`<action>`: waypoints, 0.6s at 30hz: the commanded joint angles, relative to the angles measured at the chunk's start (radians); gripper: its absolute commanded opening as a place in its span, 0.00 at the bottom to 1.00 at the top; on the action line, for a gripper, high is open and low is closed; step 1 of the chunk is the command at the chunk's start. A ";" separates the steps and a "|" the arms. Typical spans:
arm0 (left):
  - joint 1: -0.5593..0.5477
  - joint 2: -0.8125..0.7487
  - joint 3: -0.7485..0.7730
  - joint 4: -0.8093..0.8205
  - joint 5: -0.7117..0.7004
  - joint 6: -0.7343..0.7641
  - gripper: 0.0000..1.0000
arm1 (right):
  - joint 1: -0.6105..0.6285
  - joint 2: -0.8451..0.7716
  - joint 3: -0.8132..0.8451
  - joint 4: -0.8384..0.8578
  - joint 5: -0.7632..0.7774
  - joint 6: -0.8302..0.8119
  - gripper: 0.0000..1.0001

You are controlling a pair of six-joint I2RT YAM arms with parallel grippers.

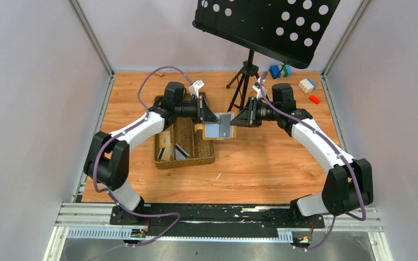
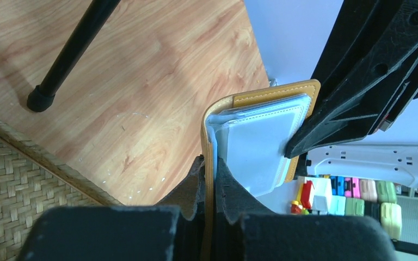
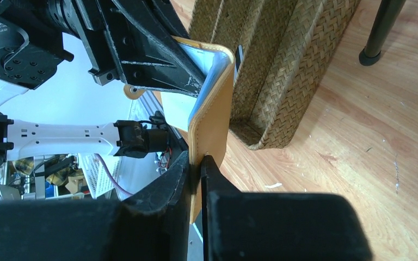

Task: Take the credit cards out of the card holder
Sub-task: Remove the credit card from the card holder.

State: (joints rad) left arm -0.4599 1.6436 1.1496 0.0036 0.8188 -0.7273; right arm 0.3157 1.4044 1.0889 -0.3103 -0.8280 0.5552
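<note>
Two arms meet in the middle, and both sets of jaws are squeezed shut on the card holder [image 1: 219, 130]. It hangs open in the air between them, above the table [image 1: 261, 163]. The left jaws, on the left arm [image 1: 141, 125], pinch one yellow flap. The right jaws, on the right arm [image 1: 310, 133], pinch the other flap. The holder bends like an open book, with its grey-blue inside facing up. I cannot tell if a card is tucked in its pockets. Under the left jaws, and a bit nearer the arm bases, sits a woven tray [image 1: 185, 162]. A few credit cards [image 1: 181, 151] lie in it. Behind both jaws stands a black stand [image 1: 245, 76]. Some toy blocks [image 1: 307, 84] lie far behind the right jaws.
</note>
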 commanded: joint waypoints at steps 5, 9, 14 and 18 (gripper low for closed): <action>-0.008 0.027 0.044 0.090 0.070 -0.038 0.00 | 0.054 0.040 0.091 0.027 -0.024 -0.014 0.25; -0.008 0.045 0.061 0.078 0.077 -0.038 0.00 | 0.056 0.041 0.098 0.010 0.002 -0.027 0.34; -0.008 0.043 0.062 0.073 0.080 -0.048 0.00 | 0.056 0.052 0.146 -0.144 0.118 -0.100 0.27; -0.008 0.047 0.044 0.114 0.089 -0.083 0.00 | 0.056 0.035 0.116 -0.096 0.112 -0.085 0.30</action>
State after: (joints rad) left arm -0.4614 1.7016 1.1660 0.0376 0.8551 -0.7612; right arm 0.3698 1.4464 1.1912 -0.4091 -0.7601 0.5011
